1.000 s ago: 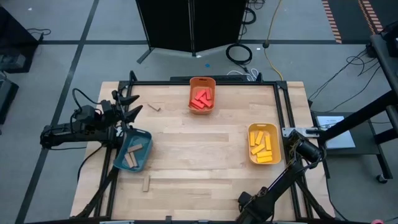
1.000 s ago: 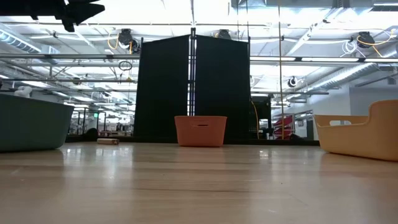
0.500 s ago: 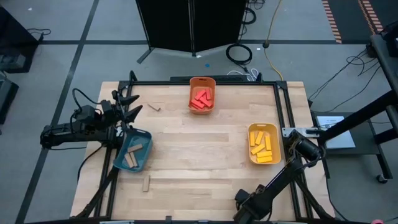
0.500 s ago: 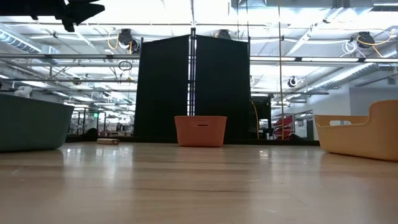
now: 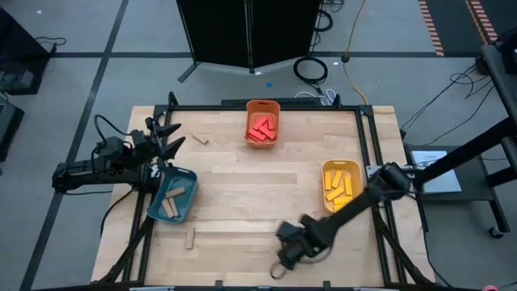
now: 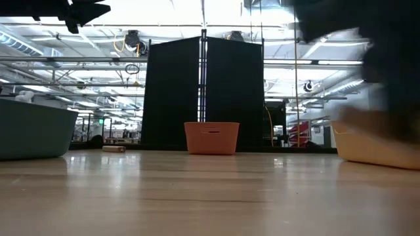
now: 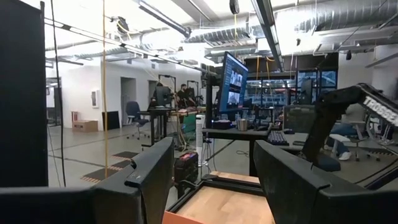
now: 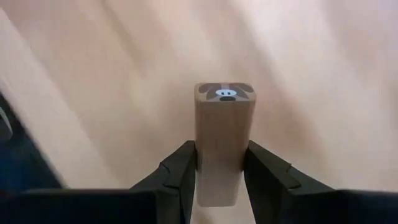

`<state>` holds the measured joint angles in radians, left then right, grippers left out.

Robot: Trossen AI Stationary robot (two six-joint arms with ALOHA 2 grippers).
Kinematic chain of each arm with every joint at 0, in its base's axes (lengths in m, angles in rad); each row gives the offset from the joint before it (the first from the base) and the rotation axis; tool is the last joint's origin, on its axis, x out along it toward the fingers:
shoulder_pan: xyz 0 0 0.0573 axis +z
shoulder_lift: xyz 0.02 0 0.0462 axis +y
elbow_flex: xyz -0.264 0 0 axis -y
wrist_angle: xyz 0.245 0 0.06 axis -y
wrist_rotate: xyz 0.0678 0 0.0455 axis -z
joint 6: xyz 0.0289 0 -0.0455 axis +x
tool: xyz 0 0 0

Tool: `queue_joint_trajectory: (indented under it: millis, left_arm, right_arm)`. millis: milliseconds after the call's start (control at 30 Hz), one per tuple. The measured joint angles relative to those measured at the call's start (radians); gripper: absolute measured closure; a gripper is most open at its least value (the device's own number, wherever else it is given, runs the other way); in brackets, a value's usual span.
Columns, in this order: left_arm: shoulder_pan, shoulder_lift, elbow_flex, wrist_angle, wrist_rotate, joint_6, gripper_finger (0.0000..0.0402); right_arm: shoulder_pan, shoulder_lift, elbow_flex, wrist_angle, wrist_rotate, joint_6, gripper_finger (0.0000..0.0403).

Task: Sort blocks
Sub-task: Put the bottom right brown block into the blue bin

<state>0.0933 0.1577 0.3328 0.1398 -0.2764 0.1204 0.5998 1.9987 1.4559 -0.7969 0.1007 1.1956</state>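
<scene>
The right gripper (image 8: 221, 171) clamps a plain tan wooden block (image 8: 224, 140), smooth, square-ended, with a dark printed marking on its end face; its long axis runs straight out between the fingers. This arm has swung in from the corner by the yellow bin (image 5: 342, 186) and now stretches over the pale plank table (image 5: 242, 194), its gripper nearer the table's near edge than that bin. The left gripper (image 5: 166, 137) hangs unmoved near the teal bin (image 5: 173, 196), jaws wide. Red blocks (image 5: 261, 128) fill the orange bin (image 5: 262, 123).
</scene>
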Motion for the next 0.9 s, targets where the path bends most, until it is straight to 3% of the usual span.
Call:
queue_joint_trajectory:
  millis: [233,400,533,667,767,900]
  left_arm:
    - [0.0,0.0,0.0,-0.024,-0.012,-0.002,0.0182]
    - [0.0,0.0,0.0,-0.054,-0.048,0.037,0.0182]
    - [0.0,0.001,0.0,-0.101,-0.215,0.07,0.0182]
    - [0.001,0.007,0.001,-0.123,-0.444,0.061,0.0182]
    - [0.014,0.018,0.001,-0.139,-0.575,0.077,0.0182]
    - [0.046,0.035,0.001,-0.136,-0.611,0.079,0.0182]
  right_arm:
    - [-0.221,0.0,0.0,0.344,0.185,-0.455,0.0303]
    - [-0.378,0.012,0.001,0.744,0.193,-0.81,0.0303]
    - [-0.477,0.071,0.002,1.12,0.189,-1.012,0.0303]
    - [-0.54,0.21,0.05,1.426,0.143,-1.095,0.0303]
    - [-0.574,0.345,0.179,1.467,0.068,-1.105,0.0303]
    - [-0.595,0.521,0.432,1.439,-0.036,-1.122,0.0303]
